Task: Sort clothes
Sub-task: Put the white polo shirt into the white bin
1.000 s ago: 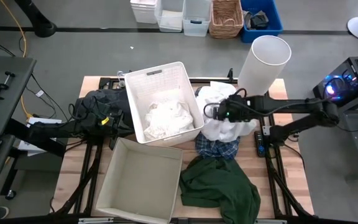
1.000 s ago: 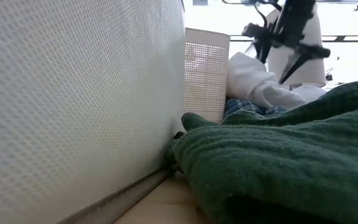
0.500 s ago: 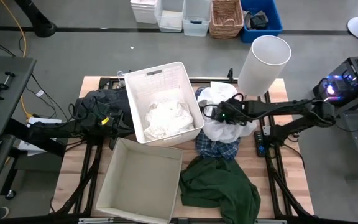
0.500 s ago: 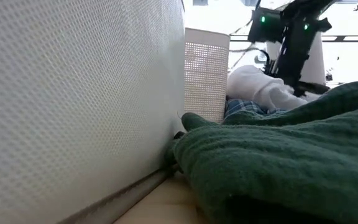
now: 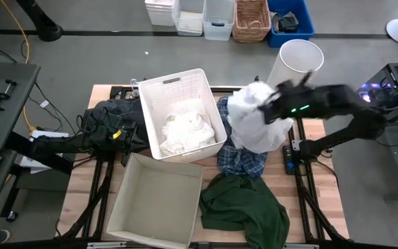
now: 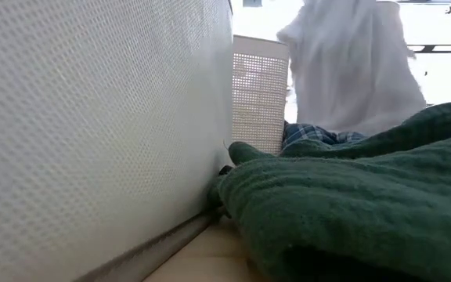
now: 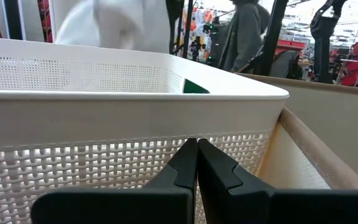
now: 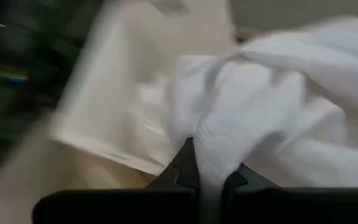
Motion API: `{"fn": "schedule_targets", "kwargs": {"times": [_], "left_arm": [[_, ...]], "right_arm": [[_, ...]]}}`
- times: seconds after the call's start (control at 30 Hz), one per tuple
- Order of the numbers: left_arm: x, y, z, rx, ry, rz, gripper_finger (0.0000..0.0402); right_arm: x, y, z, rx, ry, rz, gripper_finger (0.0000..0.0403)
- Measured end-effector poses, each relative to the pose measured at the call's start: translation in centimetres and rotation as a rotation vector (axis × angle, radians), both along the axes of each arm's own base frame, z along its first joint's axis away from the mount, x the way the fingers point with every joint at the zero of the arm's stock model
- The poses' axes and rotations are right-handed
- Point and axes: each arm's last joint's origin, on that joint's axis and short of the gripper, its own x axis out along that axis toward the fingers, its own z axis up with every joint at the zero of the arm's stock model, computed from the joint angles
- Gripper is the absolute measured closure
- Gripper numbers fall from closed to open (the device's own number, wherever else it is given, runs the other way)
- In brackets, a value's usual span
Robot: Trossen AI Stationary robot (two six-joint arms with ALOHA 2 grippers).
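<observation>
My right gripper [image 5: 269, 111] is shut on a white garment [image 5: 254, 128] and holds it up over the table's far right; the garment also shows in the low view [image 6: 351, 63]. Under it lies the blue-and-white plaid shirt [image 5: 240, 160], and nearer the front edge a dark green garment [image 5: 244, 207]. More white clothes [image 5: 182, 130] lie in the white slotted basket [image 5: 159, 90]. Dark clothes [image 5: 109, 114] are heaped at the far left. My left gripper [image 7: 197, 144] is shut and waits beside the basket's left wall [image 7: 104, 162]. My right gripper pinches a bunched fold of the white garment [image 8: 213, 146] between its two fingers. The garment hangs slack below and beside the fingers. Its lower end [image 5: 249, 146] reaches down to the plaid shirt; whether it rests there I cannot tell.
A beige open bin [image 5: 126, 207] stands at the front left, next to the slotted basket. A tall white round bin stands at the far right corner, close behind my right arm. Boxes and a wicker basket [image 5: 251, 21] are on the floor beyond the table.
My right gripper has gone down onto the white garment, shut on it and risen, moving a little toward the table's right edge. The garment, which lay heaped on the plaid shirt, is now drawn up and hangs from the fingers.
</observation>
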Motion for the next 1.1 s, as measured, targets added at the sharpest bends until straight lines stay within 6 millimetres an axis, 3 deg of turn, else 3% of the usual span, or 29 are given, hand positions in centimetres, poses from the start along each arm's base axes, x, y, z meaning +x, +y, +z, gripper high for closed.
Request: {"fn": "schedule_targets", "kwargs": {"times": [0.23,0.43,0.67,1.1], "left_arm": [[0.0,0.0,0.0,0.000,0.000,0.000,0.0401],[0.0,0.0,0.0,0.000,0.000,0.000,0.0401],[0.0,0.0,0.0,0.000,0.000,0.000,0.0401],[0.0,0.0,0.0,0.000,0.000,0.000,0.0401]], "right_arm": [[-4.3,1.0,9.5,-0.316,-0.390,0.260,0.0402],[-7.3,1.5,13.3,-0.364,-0.644,0.430,0.0402],[-7.2,3.0,13.4,-0.202,-0.710,0.689,0.0402],[-3.4,7.3,10.5,0.316,-0.425,1.046,0.0402]]}}
